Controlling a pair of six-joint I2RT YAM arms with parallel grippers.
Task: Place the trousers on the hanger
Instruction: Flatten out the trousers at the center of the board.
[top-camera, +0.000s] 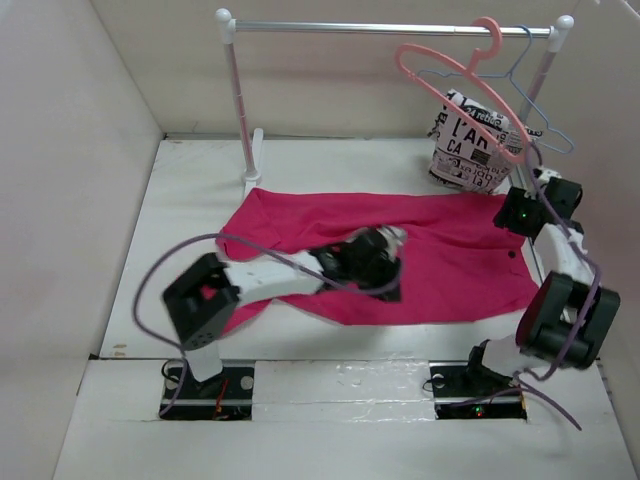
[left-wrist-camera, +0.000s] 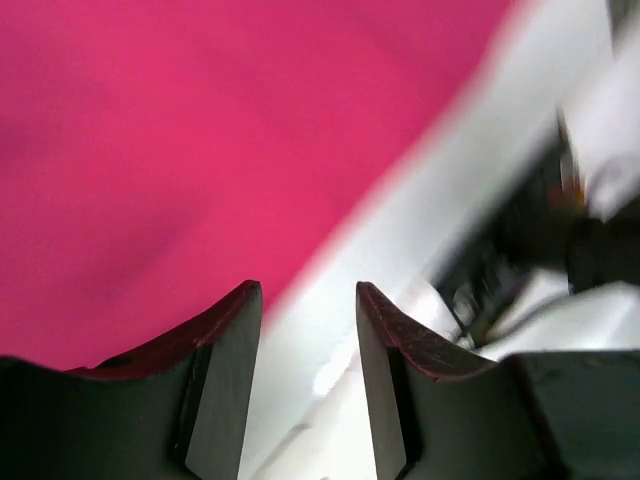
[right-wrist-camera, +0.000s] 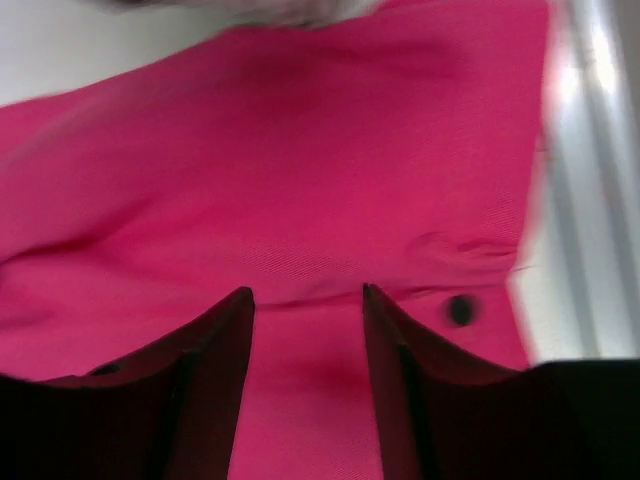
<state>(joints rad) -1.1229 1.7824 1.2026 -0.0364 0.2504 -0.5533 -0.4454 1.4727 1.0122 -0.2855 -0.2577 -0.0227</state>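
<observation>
The magenta trousers (top-camera: 450, 265) lie spread flat across the middle of the table, waistband to the right. The salmon-pink hanger (top-camera: 455, 85) hangs by its hook from the rail at the back right, away from both arms. My left gripper (top-camera: 392, 278) hovers over the trousers' near edge; in the left wrist view the left gripper (left-wrist-camera: 310, 300) is open, with bare table between its fingers and the trousers (left-wrist-camera: 180, 150) to the left. My right gripper (top-camera: 510, 214) is open above the waistband; the right wrist view shows the right gripper (right-wrist-camera: 308, 300) open over the trousers (right-wrist-camera: 300, 150), near a black button (right-wrist-camera: 460, 310).
A light-blue wire hanger (top-camera: 535, 110) hangs beside the pink one on the rail (top-camera: 390, 29). A white bag with black lettering (top-camera: 465, 150) sits below them at the back right. The rack's left post (top-camera: 240, 110) stands behind the trousers. Walls enclose the table on three sides.
</observation>
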